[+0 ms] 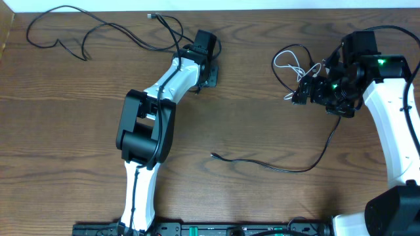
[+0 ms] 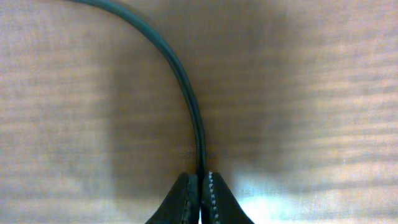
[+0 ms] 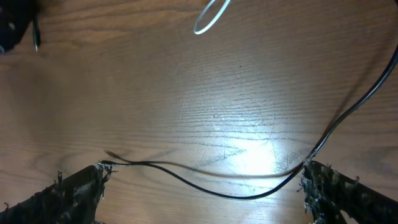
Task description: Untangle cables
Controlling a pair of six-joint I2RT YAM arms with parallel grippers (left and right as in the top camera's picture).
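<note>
wood table (image 1: 262, 196), 3 cables, the white one crossing the 2nd black one, no ball. left gripper (image 2: 199, 186) sits far, left of centre, clenched tight on 1st black cable (image 2: 186, 93); that cable trails off in loose loops twd the far left corner. right gripper (image 3: 204, 169) at far right, jaws wide apart, not closed on anything. 2nd black cable (image 1: 275, 165) runs across btwn its fingers, then curves near & left to a free end mid table. white cable (image 1: 285, 62) is looped just left of it.
</note>
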